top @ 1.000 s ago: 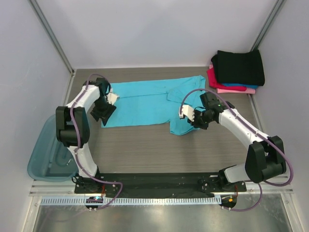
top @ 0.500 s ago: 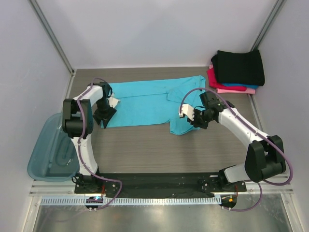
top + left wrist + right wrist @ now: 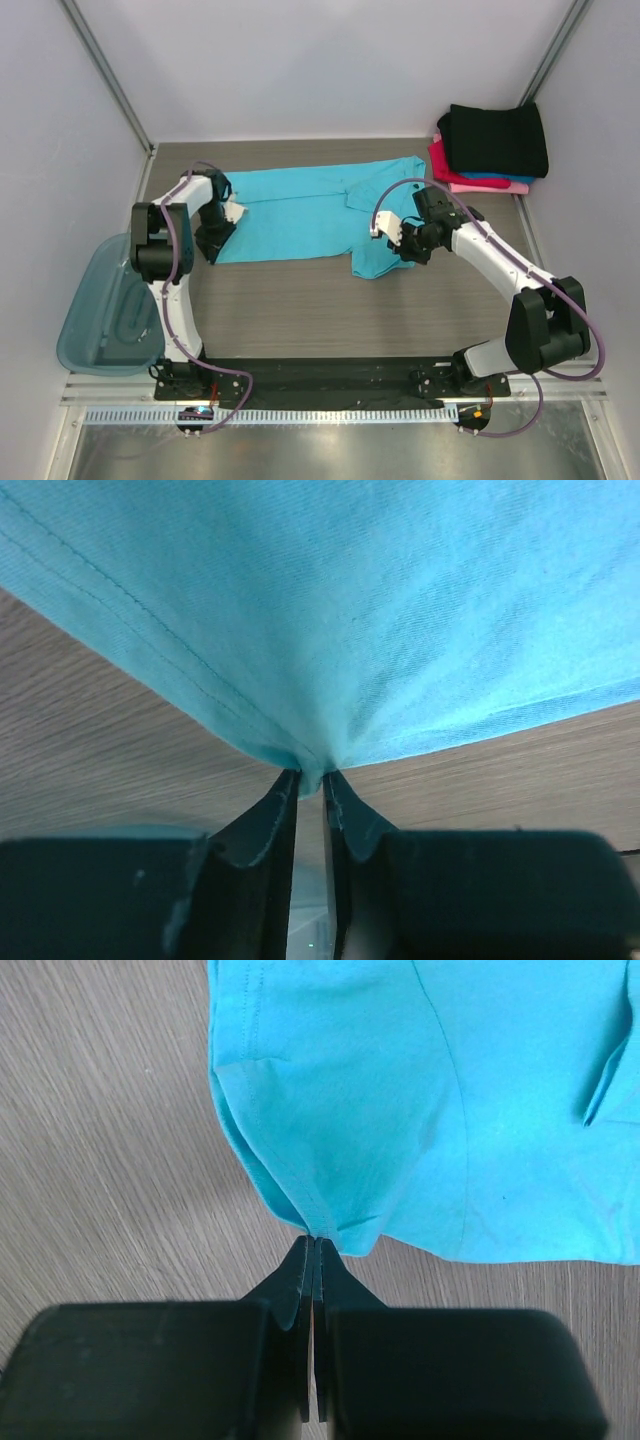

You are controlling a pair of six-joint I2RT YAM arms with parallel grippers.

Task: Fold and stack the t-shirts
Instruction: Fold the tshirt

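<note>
A bright turquoise t-shirt (image 3: 300, 212) lies spread across the wooden table. My left gripper (image 3: 214, 240) is shut on its near left hem corner, and the cloth (image 3: 400, 610) bunches into the fingertips (image 3: 311, 780). On the shirt's right side, my right gripper (image 3: 396, 245) is shut on the folded-over edge, the fabric (image 3: 400, 1090) pinched tight where its tips (image 3: 314, 1245) meet. At the back right stands a stack of folded t-shirts: black (image 3: 497, 139) on top, then blue (image 3: 498, 179) and pink/magenta (image 3: 447, 165).
A translucent blue-grey plastic bin (image 3: 88, 320) sits off the table's left edge beside the left arm's base. White walls close in the back and sides. Bare wooden table (image 3: 330, 310) lies between the shirt and the arm bases.
My left gripper moved down onto the shirt's left hem corner and shut on it. My right gripper kept its hold on the right edge and barely moved.
</note>
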